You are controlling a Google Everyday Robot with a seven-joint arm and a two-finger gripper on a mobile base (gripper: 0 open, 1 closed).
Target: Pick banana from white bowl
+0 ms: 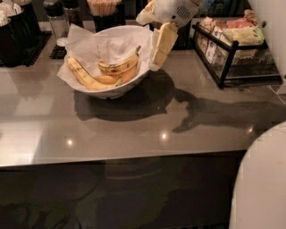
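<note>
The white bowl [107,93] stands at the back left of the grey counter, lined with crumpled white paper. The strongly curved, brown-speckled banana [118,67] lies in its middle, its dark stem tip pointing up to the right. A longer, straighter banana [84,76] lies at the bowl's left side. A smoother orange-yellow banana [125,77] lies under the curved one. My gripper [160,49] hangs pointing down at the bowl's right rim, just right of the curved banana and above rim height. It holds nothing that I can see.
A black wire rack [229,49] with packets stands at the right. Dark containers [18,24], a bottle [56,18] and a cup of sticks [105,6] line the back. A white part of the robot [263,179] fills the lower right corner.
</note>
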